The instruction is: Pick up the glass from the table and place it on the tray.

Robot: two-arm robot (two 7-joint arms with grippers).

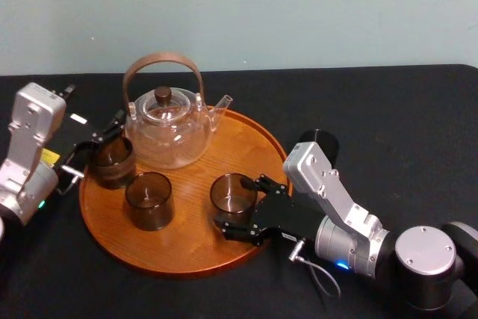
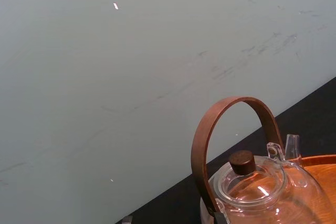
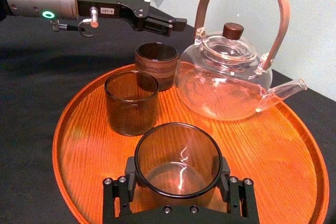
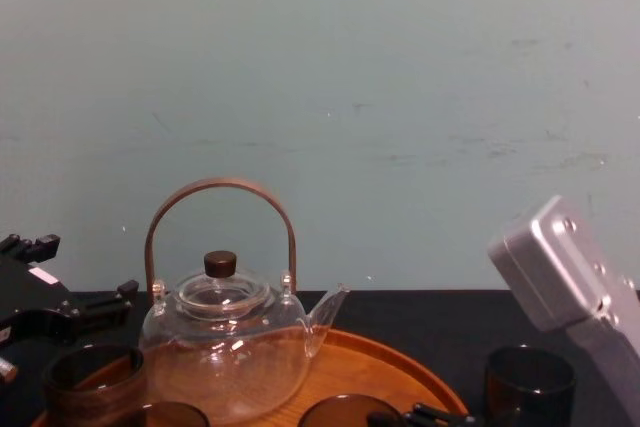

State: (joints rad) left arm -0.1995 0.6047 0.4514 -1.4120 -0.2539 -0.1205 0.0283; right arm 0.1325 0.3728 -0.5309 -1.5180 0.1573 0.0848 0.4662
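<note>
The round wooden tray (image 1: 224, 248) lies on the black table (image 1: 388, 110). A dark glass (image 1: 232, 193) stands upright on the tray's near right part, and my right gripper (image 1: 243, 205) is shut on it. In the right wrist view the same glass (image 3: 177, 163) sits between the two black fingers (image 3: 118, 195), its base on the tray (image 3: 273, 156). My left gripper (image 1: 104, 132) is open, with its fingers (image 3: 167, 22) just above a glass (image 3: 156, 64) at the tray's left edge.
A glass teapot (image 1: 168, 128) with a brown hoop handle stands at the back of the tray. A third glass (image 1: 149, 199) stands near the tray's front left. One more dark glass (image 1: 317, 142) stands on the table behind my right arm, its side (image 4: 529, 379) showing in the chest view.
</note>
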